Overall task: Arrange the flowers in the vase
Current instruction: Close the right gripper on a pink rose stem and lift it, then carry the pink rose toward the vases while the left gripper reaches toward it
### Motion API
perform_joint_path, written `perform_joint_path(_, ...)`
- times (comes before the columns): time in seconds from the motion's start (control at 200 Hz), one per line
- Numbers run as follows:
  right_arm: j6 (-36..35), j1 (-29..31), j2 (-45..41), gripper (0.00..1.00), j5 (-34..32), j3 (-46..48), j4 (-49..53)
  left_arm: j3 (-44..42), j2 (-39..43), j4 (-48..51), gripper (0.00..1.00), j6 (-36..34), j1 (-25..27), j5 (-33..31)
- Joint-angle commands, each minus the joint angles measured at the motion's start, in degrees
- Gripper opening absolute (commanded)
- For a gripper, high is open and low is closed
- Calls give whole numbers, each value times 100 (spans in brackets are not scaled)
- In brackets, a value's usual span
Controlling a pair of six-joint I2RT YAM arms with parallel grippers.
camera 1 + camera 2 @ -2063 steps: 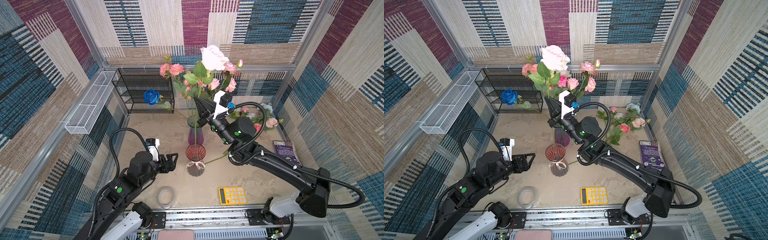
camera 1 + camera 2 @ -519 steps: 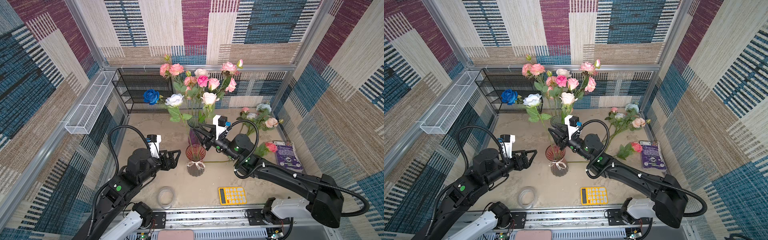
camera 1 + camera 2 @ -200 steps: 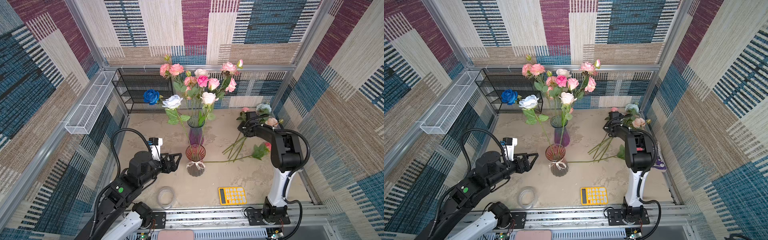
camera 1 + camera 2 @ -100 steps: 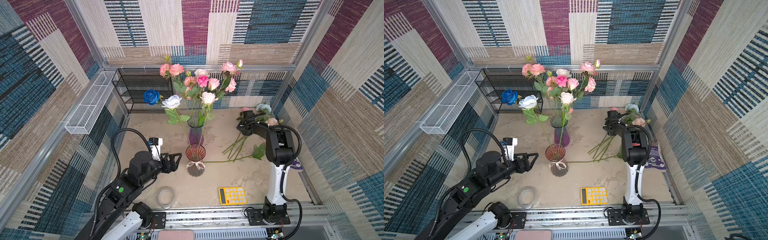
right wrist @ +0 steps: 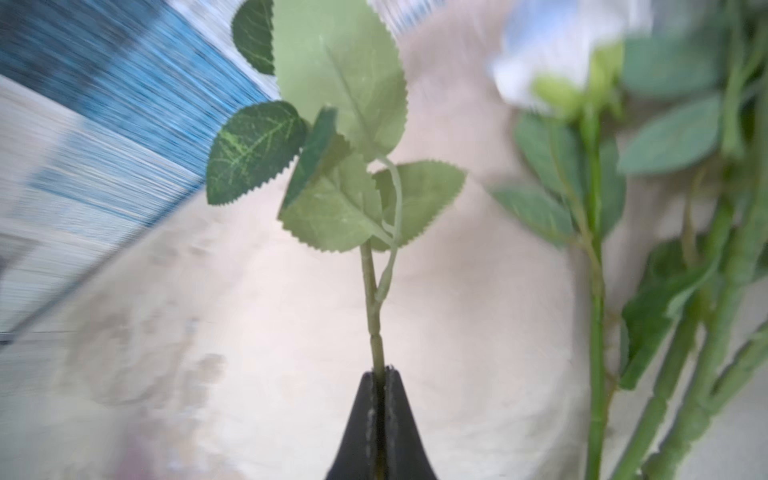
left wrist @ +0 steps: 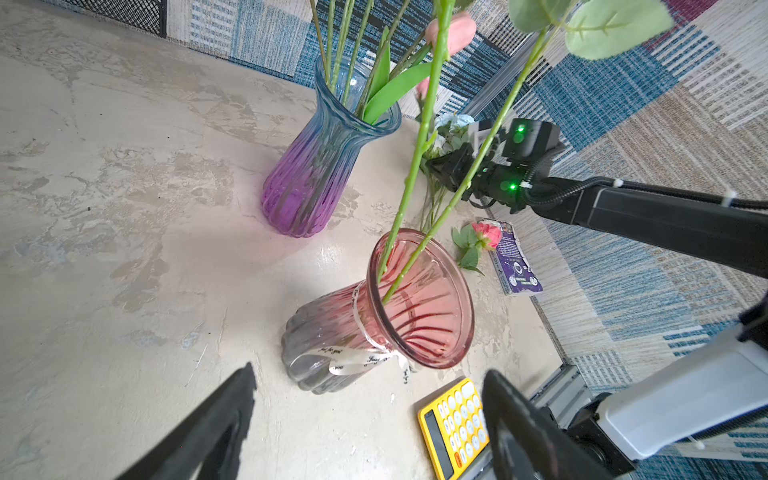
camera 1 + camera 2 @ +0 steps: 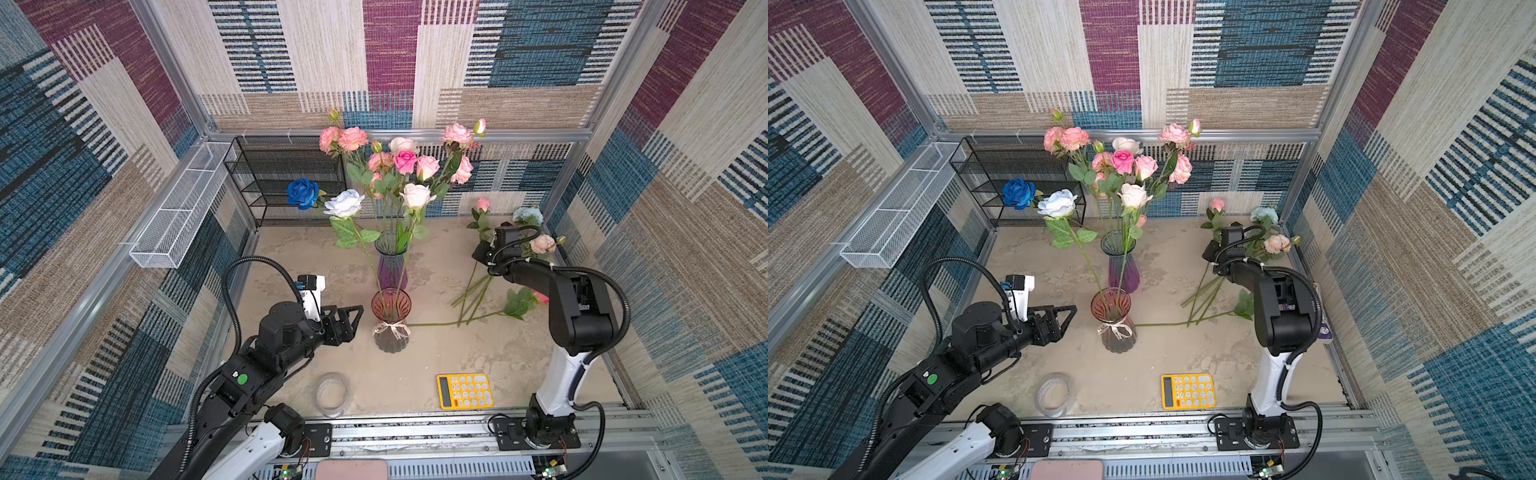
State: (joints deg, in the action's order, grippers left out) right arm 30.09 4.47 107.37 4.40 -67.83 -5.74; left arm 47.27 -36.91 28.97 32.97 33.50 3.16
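Observation:
Two vases stand mid-table: a purple-blue vase (image 7: 392, 262) full of several pink and peach flowers (image 7: 405, 161), and a red vase (image 7: 390, 320) holding a pale blue rose (image 7: 344, 203) and a white rose (image 7: 417, 195). More flowers (image 7: 542, 244) lie loose at the back right. There my right gripper (image 7: 482, 251) is shut on one thin leafy flower stem (image 5: 372, 291); its bloom is hidden in the right wrist view. My left gripper (image 7: 353, 322) hovers open just left of the red vase (image 6: 415, 303), holding nothing.
A yellow calculator (image 7: 464, 390) and a clear tape roll (image 7: 331, 394) lie near the front edge. A black wire rack (image 7: 286, 178) and a white mesh basket (image 7: 178, 208) stand at the back left. A purple booklet (image 6: 513, 257) lies by the right wall.
My right gripper's jaws have closed on a stem among the loose flowers, and that arm has swung down from over the vases to the back right. The left arm has not moved.

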Motion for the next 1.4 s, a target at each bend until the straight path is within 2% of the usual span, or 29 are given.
perform_joint_path(0.0,-188,134,-419,0,21,140,-1134,85,-16,-96,86,-134,-10,-59)
perform_joint_path(0.235,-600,417,-1417,0,-866,250,-1338,158,-34,-59,87,-142,-10,-80)
perform_joint_path(0.396,-613,532,-2118,0,-1247,423,-1050,209,-28,-50,87,-155,-11,-95)
perform_joint_path(0.641,-226,858,-3667,0,-1287,1478,-766,280,-12,2,86,-153,-11,-79)
perform_joint_path(0.831,81,1043,-5172,0,-735,2219,-617,543,6,87,86,-370,-10,66)
perform_joint_path(1.042,168,1142,-6249,0,702,2272,-726,844,-11,-414,86,-693,-15,1042)
perform_joint_path(1.147,271,1259,-6293,0,1413,2009,-838,1055,-225,-701,87,-731,-10,1642)
perform_joint_path(1.212,301,1526,-6184,0,1590,1785,-866,1188,-409,-941,86,-691,-10,2019)
perform_joint_path(1.397,20,2863,-5649,0,1339,1151,-998,1548,-1006,-1734,84,-414,-12,3183)
